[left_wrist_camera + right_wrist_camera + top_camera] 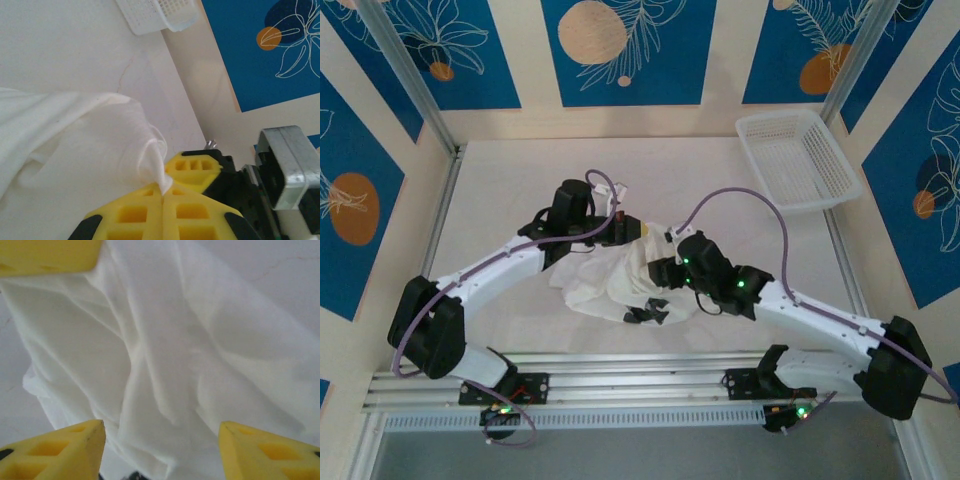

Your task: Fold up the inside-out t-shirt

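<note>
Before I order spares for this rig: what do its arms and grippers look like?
The left arm and right arm have white links with black joints; a purple cable loops along each. Green lights glow on the right wrist. The left gripper and right gripper have blocky yellow fingers with rectangular recesses.

A white table carried a crumpled white t-shirt at its centre and a white mesh basket at two o'clock.

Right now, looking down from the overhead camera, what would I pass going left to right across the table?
Left arm's black shoulder → crumpled white t-shirt → white mesh basket → right arm's black shoulder.
</note>
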You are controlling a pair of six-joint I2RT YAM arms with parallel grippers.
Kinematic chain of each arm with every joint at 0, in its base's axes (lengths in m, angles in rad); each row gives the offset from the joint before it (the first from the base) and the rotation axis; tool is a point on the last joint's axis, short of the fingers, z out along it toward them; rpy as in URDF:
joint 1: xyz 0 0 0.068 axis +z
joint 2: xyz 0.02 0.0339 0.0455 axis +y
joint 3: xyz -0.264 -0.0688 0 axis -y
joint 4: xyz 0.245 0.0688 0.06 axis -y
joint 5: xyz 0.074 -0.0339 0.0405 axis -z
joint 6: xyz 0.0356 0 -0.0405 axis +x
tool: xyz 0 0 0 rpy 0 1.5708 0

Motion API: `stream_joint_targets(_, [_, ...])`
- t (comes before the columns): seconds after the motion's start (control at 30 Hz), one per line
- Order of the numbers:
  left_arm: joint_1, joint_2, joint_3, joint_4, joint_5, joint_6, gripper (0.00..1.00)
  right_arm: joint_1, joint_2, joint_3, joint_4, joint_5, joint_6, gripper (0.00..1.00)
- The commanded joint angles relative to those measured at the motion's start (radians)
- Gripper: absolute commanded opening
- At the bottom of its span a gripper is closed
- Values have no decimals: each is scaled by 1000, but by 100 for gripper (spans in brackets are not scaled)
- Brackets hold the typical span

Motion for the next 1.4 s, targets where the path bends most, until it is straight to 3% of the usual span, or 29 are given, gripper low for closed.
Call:
stream_joint_targets(0.0, [6,-34,35,0,-6,-27,0,2,118,52,117,66,-66,65])
stream_joint_targets(0.07, [8,-44,39,-8,-17,-28,0,-12,209,95,115,97,-53,59])
stream_joint_targets(0.13, [22,-53,48,-49,-34,-17,0,-24,252,145,53,92,-31,37])
stream_joint_targets(0.17, [37,-57,58,-91,-49,-3,0,-25,248,156,37,48,-44,22])
stream_joint_targets(0.23, [73,-62,71,-166,-96,44,0,-25,202,146,30,-112,-90,6])
stream_joint_targets(0.37, [121,-11,116,-350,-280,227,0,-62,69,116,13,-683,-99,1])
stream_joint_targets(0.43, [128,32,114,-357,-316,284,5,-103,17,94,51,-889,-28,1])
stream_joint_targets(0.5, [136,68,84,-307,-306,291,13,-155,-29,65,111,-997,44,1])
stream_joint_targets(0.67, [145,65,55,-305,-236,305,32,-295,-56,21,171,-990,121,1])
stream_joint_targets(0.9, [142,-219,-19,-432,-311,461,50,-402,4,18,213,-1032,179,3])
stream_joint_targets(1.0, [110,-349,-103,-361,-204,492,51,-421,19,21,220,-1037,189,3])
stream_joint_targets(1.1, [19,-392,-157,-315,-197,514,49,-431,32,22,226,-1034,201,3])
stream_joint_targets(1.37, [-154,-135,-123,-191,-171,506,45,-429,36,38,203,-1030,208,3])
